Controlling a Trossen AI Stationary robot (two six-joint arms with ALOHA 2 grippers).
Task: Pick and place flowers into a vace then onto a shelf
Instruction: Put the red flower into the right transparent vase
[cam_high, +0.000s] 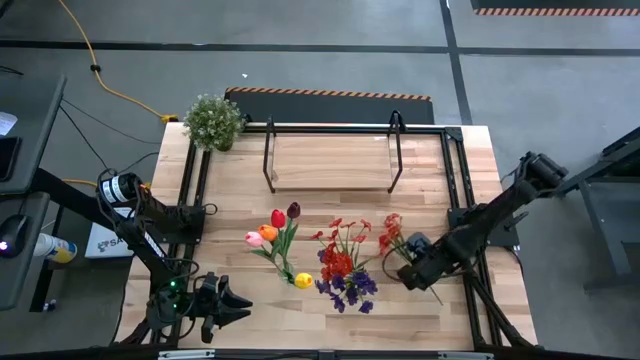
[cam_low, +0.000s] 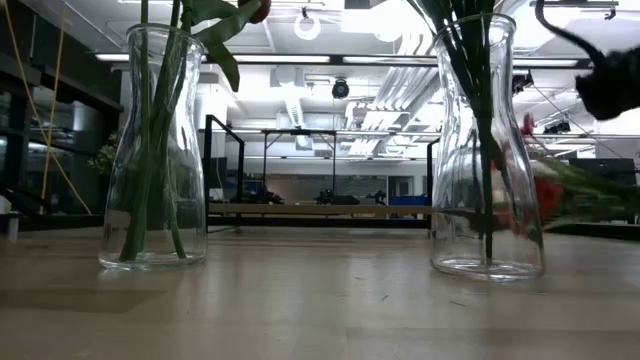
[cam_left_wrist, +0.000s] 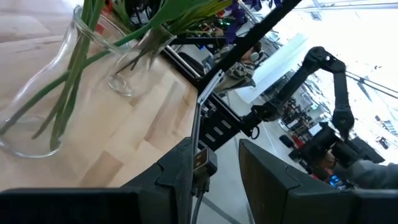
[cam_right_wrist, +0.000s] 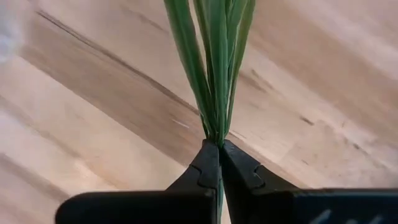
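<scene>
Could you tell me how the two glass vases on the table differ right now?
The left vase holds tulips in red, orange, pink and maroon, while the right vase holds red and purple sprays. In the high view, the left vase's bouquet looks sparse, while the right vase's is fuller and bushier. The right end effector, pinching green stems, is nearer the right vase than the left vase. Both are clear, upright and flared at the base.

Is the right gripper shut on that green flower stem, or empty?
Shut on it: the right gripper pinches the green flower stem between closed fingertips.
</scene>
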